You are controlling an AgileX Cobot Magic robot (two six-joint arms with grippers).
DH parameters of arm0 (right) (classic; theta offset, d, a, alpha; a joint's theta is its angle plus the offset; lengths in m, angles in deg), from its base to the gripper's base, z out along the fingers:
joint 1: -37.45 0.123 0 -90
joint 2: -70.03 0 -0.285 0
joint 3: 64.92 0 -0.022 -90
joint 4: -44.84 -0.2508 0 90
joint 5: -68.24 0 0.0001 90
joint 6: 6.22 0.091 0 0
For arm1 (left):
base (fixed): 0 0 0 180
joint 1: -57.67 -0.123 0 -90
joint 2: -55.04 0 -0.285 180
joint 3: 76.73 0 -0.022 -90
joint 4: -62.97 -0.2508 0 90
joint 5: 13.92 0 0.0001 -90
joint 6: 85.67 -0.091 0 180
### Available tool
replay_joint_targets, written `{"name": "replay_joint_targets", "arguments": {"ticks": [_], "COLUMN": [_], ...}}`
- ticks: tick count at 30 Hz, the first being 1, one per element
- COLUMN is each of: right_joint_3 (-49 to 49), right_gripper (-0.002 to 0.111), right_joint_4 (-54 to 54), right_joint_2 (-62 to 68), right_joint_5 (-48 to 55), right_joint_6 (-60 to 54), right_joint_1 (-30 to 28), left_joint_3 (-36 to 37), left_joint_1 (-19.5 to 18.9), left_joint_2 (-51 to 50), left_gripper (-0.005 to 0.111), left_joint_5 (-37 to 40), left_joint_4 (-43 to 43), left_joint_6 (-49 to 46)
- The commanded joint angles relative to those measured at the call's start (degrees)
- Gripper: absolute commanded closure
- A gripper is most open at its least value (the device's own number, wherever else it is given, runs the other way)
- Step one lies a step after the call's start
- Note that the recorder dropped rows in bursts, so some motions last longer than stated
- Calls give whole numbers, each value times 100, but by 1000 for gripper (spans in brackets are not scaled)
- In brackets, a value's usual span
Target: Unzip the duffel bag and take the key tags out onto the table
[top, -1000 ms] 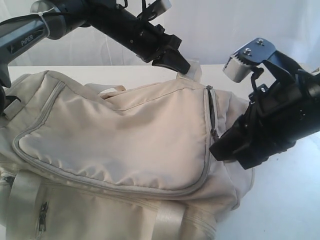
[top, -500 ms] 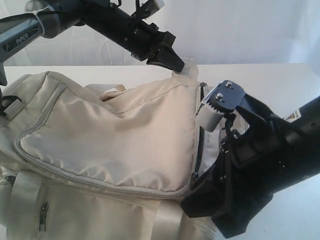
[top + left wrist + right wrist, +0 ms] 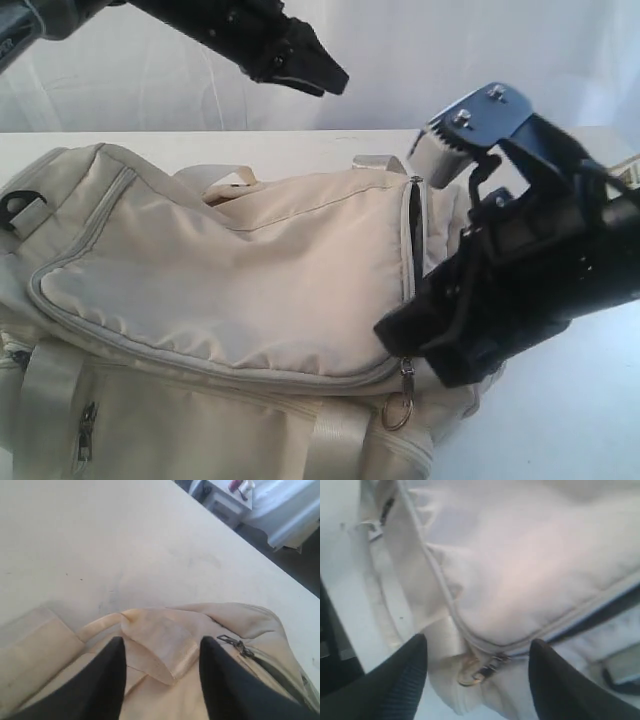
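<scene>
Lying long-axis side-to-side, the duffel bag [image 3: 230, 280]; left end effector [image 3: 161, 645] and right end effector [image 3: 477, 645] both spread wide

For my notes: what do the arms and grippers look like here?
Both arms are black. The left arm has a grey rear segment; the left gripper has smooth, tapered black fingers. The right arm carries a grey metal bracket with screws above a white ribbed part; the right gripper has fingers that look smooth.
</scene>
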Motion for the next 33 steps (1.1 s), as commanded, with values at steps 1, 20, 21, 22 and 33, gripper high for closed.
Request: {"name": "replay_joint_targets", "arguments": {"ticks": [1,20,21,22,33], "right_joint_3": [-289,-456,-456,-456,-926], "right_gripper": [55,59,59,59,67], "right_joint_4": [1423,1460,1418,1381,713], "right_joint_2": [-315,-473,-473,-473,166], "right_joint_5": [0,-17,-17,-5,650], "right_joint_6": [1223,1105,1093,1093,506], "right_joint_1": [0,-802,-802,-802,-802], "left_joint_3": [29,5805,6250,6692,9681], "left_joint_1": [-361,-675,-675,-661,782], "left_joint_2": [491,4940,5329,5741,8400], "left_gripper": [66,107,107,107,107], "left_joint_5": [512,207,68,-120,-1817], "left_joint_4": [64,-2205,-2001,-1627,16], "left_joint_6": [-68,-289,-385,-497,-1461]}}
